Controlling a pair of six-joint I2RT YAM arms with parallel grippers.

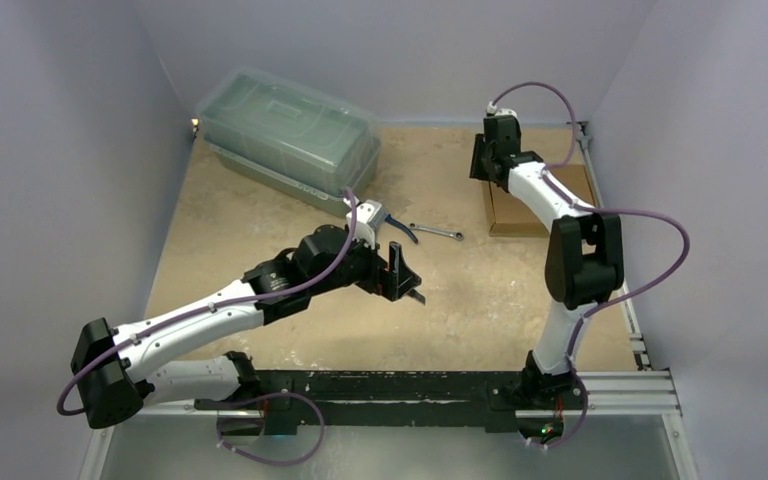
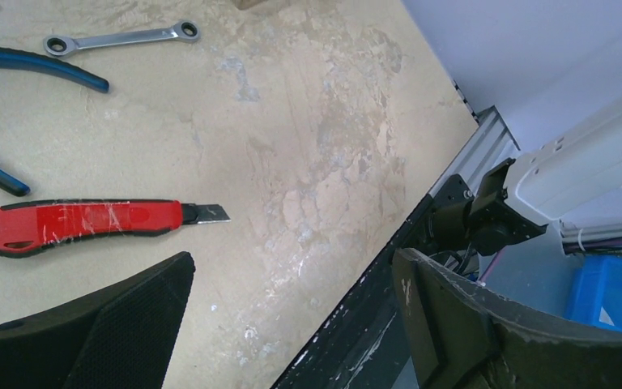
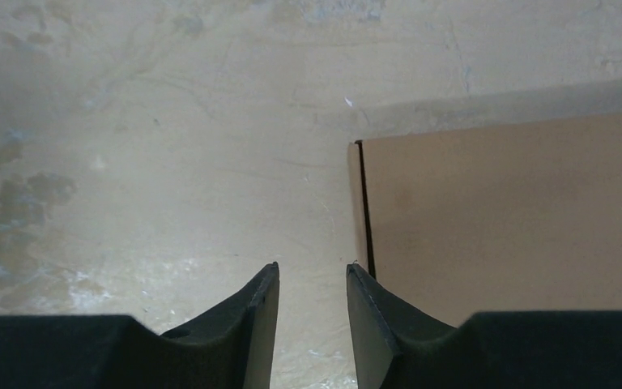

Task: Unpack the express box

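Observation:
The express box [image 1: 516, 212] is a flat brown cardboard box lying at the right side of the table, partly hidden by my right arm. In the right wrist view its lid [image 3: 510, 219] is down, with a dark seam along its left edge. My right gripper [image 3: 312, 271] hangs over that left edge. Its jaws stand a narrow gap apart with only bare table between them, and the right fingertip [image 3: 358, 277] is at the seam. My left gripper [image 1: 410, 275] is open and empty over the middle of the table, far from the box.
A red utility knife [image 2: 73, 225], blue-handled pliers [image 2: 40, 69] and a steel wrench [image 1: 438, 232] lie near the left gripper. A large translucent grey-green lidded container [image 1: 290, 135] stands at the back left. The black rail [image 1: 400, 385] marks the near table edge.

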